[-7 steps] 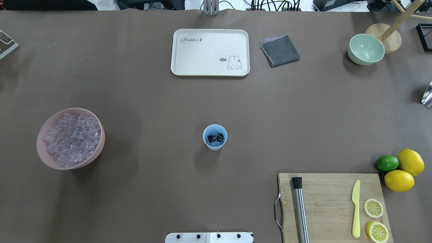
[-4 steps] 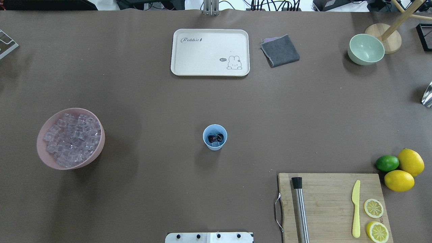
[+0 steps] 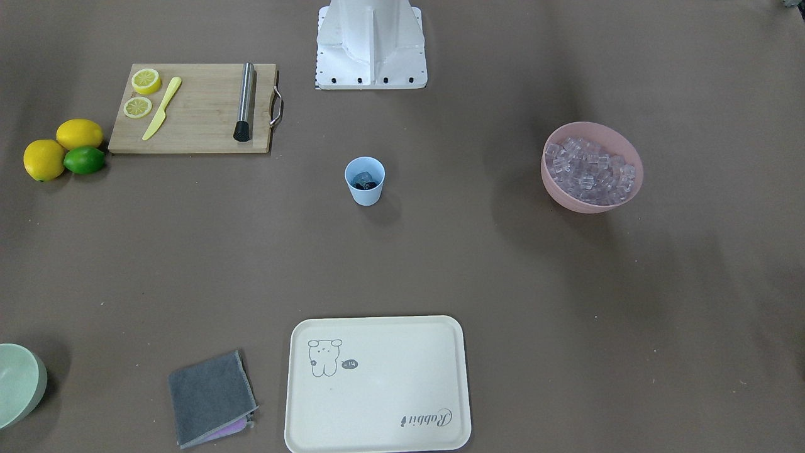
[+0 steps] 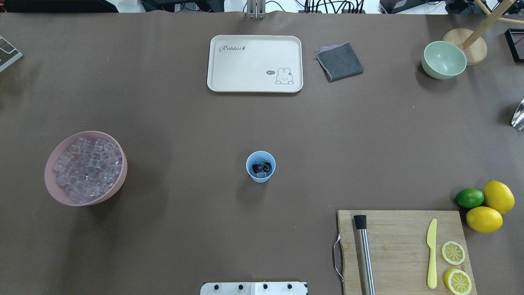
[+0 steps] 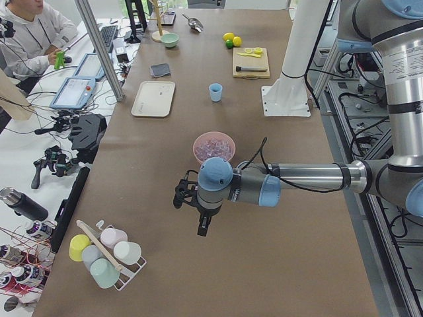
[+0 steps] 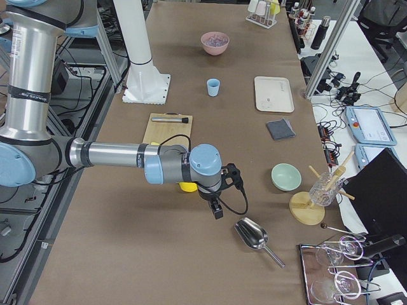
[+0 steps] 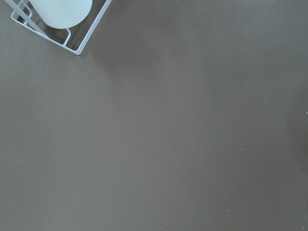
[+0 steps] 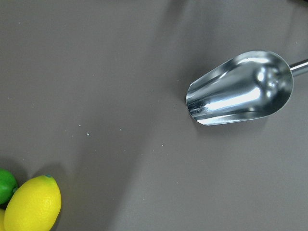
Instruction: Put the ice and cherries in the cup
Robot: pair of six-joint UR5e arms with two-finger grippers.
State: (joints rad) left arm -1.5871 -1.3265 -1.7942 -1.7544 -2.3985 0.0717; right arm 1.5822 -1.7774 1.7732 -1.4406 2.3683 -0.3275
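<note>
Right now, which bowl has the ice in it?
The pink bowl on the robot's left, heaped with ice. The green bowl, far off on the right, shows nothing inside.

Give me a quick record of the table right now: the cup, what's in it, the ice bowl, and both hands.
cup: upright, mid-table
pink bowl: full of ice, on robot's left
in cup: cherries and some ice
left hand: over bare table past the pink bowl; open or shut unclear
right hand: near scoop; open or shut unclear
</note>
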